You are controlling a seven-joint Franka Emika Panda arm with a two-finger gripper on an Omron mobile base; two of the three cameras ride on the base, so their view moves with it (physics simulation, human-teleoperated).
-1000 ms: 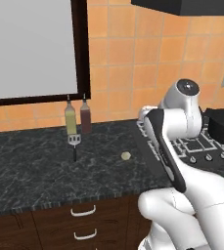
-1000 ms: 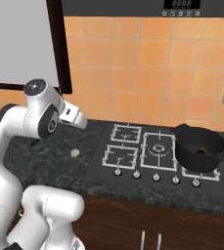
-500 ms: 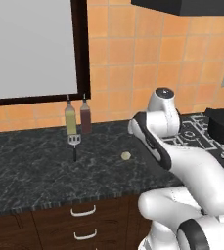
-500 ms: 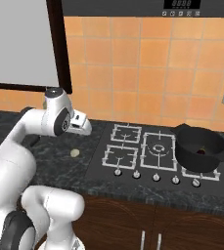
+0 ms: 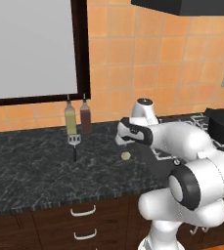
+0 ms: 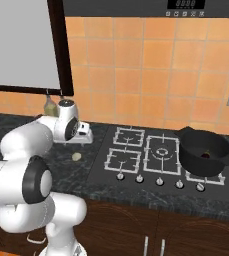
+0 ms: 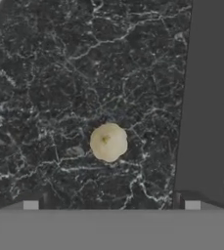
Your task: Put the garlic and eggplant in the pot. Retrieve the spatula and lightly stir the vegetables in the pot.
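no brand, label or readable writing shows on anything. the garlic (image 7: 108, 141) lies alone on the dark marbled counter (image 5: 30, 166), below the gripper (image 7: 111, 204), which hangs above it with its jaws spread wide and nothing between them. in the hand view the lump sits between the two fingertips (image 7: 31, 205), apart from both. the spatula (image 5: 74, 144) lies near two bottles (image 5: 78, 116) at the orange tiled wall. the pot (image 6: 204, 151) stands on the stove (image 6: 158, 159), well away.
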